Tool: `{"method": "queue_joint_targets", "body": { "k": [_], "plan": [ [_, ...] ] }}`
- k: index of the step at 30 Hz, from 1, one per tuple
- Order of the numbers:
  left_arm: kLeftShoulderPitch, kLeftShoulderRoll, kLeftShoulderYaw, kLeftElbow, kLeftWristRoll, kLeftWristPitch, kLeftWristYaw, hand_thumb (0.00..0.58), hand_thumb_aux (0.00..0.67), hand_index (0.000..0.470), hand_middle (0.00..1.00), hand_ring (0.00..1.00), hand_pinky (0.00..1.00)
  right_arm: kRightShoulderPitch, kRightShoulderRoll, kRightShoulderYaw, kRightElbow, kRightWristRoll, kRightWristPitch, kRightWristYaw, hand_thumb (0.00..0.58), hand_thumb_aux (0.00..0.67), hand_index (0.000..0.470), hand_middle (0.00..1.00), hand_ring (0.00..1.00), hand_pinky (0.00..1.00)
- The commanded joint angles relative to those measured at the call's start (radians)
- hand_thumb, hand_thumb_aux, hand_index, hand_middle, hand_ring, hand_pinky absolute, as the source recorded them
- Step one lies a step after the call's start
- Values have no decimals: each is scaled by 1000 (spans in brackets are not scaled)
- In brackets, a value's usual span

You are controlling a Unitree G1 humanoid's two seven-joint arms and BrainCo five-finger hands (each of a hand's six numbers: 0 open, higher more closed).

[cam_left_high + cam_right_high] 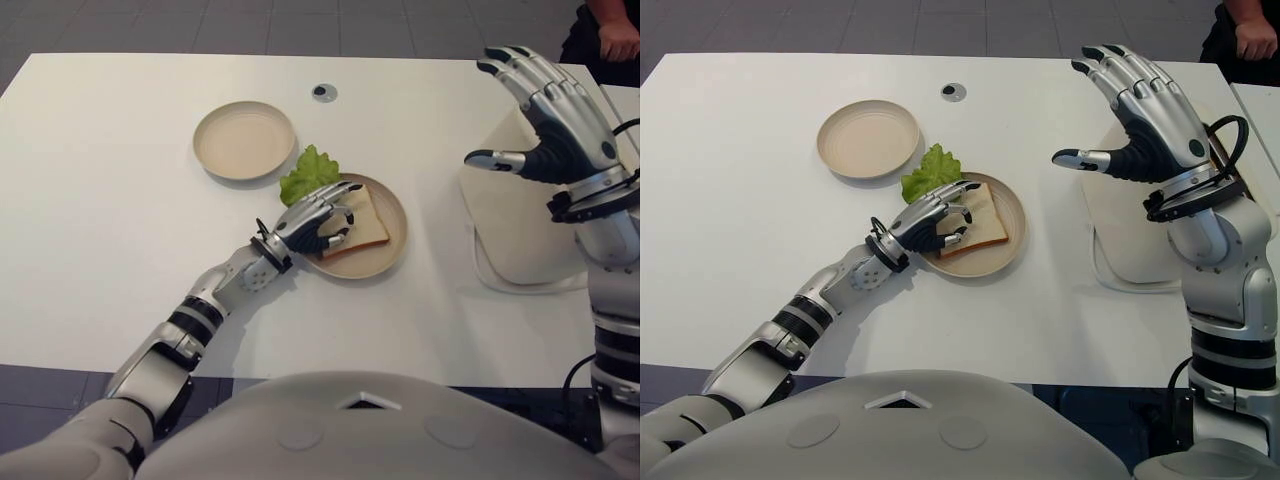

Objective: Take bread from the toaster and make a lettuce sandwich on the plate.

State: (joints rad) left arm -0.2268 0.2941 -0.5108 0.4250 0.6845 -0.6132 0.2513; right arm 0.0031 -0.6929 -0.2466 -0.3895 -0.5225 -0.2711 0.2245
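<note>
**Figure: sandwich assembly, bread slice on the plate.** The left hand [318, 218], extended from seven o'clock, reaches its fingers over the nine-o'clock edge of the pale, brown-crusted square bread slice [368, 220]. Its thumb hovers by the near edge, the hand still open. The bread slice lies flat in the round tan plate [365, 268] at table centre. A ruffled green lettuce leaf [308, 172] sits at eleven o'clock of that plate, overlapping its rim, just beside the knuckles. A second round beige plate [244, 140] stands farther out at eleven o'clock, apart.

The right hand [548, 115] hangs raised at three o'clock, fingers spread and holding nothing, above a flat white rounded-square object [510, 235] (its identity cannot be told).

Handling: the slice is judged light, soft and crumbly, so an edge grip should stay gentle. The leaf is judged lighter still, limp and easily torn. It is best taken at its thicker central part, not by a thin frill.
</note>
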Motion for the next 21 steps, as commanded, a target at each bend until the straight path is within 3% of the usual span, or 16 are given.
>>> {"method": "queue_joint_targets", "body": {
  "k": [1,10,15,21],
  "plan": [
    [-45,41,106,-5,52,88,126,0,0,0,0,0,0,16,-3,1,-9,-1,3,9,0,0,0,0,0,0],
    [-179,115,64,240,224,224,249,0,0,0,0,0,0,-5,-7,48,40,-2,-22,3,0,0,0,0,0,0],
    [-219,98,16,312,239,206,284,0,0,0,0,0,0,-9,-6,50,49,-1,-23,1,0,0,0,0,0,0],
    [-204,98,2,248,222,140,354,0,0,0,0,0,0,-10,-3,53,60,-4,-25,-4,0,0,0,0,0,0]
  ]
}}
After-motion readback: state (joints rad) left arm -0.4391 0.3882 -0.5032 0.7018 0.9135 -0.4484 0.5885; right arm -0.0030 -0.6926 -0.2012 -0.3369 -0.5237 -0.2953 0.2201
